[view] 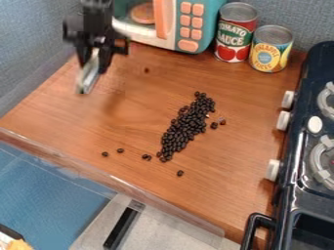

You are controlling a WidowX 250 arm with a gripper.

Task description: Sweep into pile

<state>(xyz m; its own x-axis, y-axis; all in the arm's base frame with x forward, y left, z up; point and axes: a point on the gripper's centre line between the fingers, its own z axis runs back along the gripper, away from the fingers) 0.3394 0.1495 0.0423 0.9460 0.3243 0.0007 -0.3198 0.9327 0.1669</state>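
My black gripper (98, 51) hangs over the upper left of the wooden counter, in front of the toy microwave's left side. A light, flat-looking tool (89, 73) points down from it, blurred and tilted. Dark beans (184, 128) lie in a long, narrow heap near the counter's middle, to the right of and below the gripper. Several stray beans are scattered around the heap: some at its lower left (120, 150), one below it (180, 173), a few at its right (214, 125). One more dark bean (147, 70) lies high up, just right of the gripper.
A teal toy microwave (221, 10) stands at the back, with a red can (235, 34) and a yellow can (269, 51) beside it. The dark toy stove (303, 161) with white knobs borders the right side. A clear raised edge (111, 179) runs along the counter's front.
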